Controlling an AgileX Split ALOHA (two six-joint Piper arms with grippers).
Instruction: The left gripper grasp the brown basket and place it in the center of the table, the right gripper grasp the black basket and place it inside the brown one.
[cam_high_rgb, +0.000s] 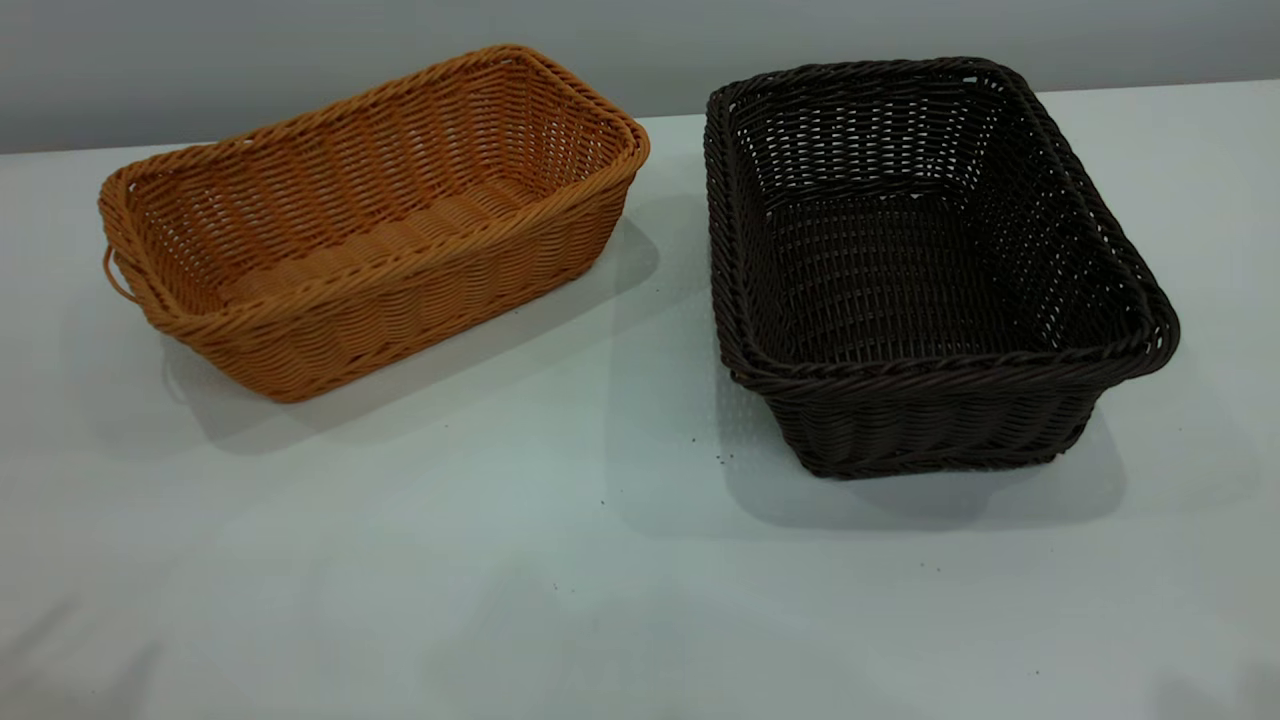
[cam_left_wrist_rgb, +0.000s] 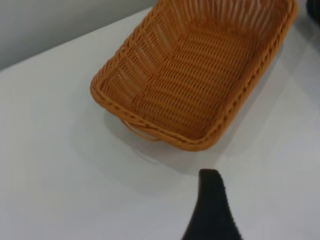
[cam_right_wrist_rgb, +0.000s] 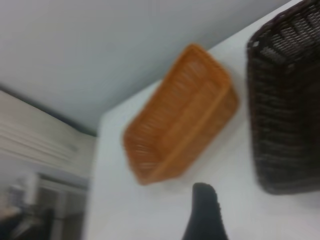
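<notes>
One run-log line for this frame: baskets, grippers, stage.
stage: before any grasp | orange-tan woven wicker basket: table left, empty | dark brown-black woven wicker basket: right, empty, apart | left gripper, right gripper: holding nothing

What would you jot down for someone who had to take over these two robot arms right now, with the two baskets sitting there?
Left tool: above the table beside the brown basket, holding nothing; only one finger shows, so open or shut is unclear.
Right tool: also up off the table, empty, facing both baskets; same doubt.
Brown basket: upright at the left of the exterior view, empty, its loop handle on the end nearest the left tool.
Black basket: upright at the right, empty, apart from the brown one.
Done: nothing.
Left: move brown to centre, then put black inside it.
</notes>
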